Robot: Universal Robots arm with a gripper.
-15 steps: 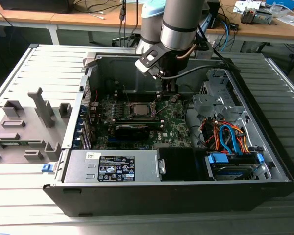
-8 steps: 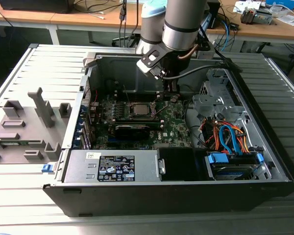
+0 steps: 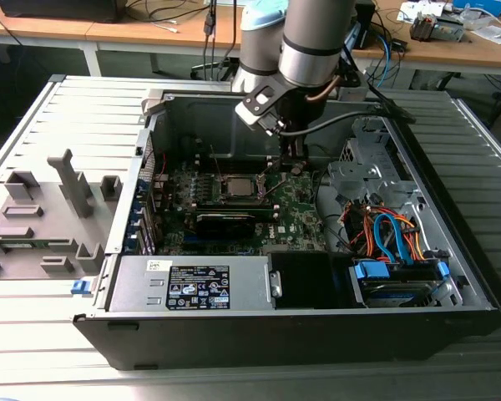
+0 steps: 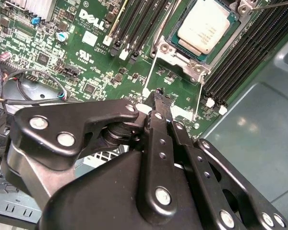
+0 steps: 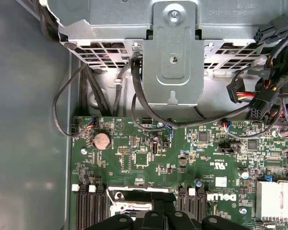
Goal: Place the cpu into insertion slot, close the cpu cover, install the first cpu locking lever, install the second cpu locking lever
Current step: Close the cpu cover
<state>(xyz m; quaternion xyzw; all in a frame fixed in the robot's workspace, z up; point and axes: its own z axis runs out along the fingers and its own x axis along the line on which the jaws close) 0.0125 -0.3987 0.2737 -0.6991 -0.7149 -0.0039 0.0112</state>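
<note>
Black fingers clenched together on nothing, tips just beside the wire locking lever near the cpu.

The place was a robotics or electronics laboratory, as far as we could judge. A thick silver-grey robot arm with a pale blue joint cap hung over a black desktop computer case, which lay open with its green circuit board uncovered. The case rested on a wide work table of grey metal slats, near some grey plastic holding fixtures. Behind it we saw long desks with light wooden tops, and on them loose dark cables and small pieces of electronic equipment.
</note>
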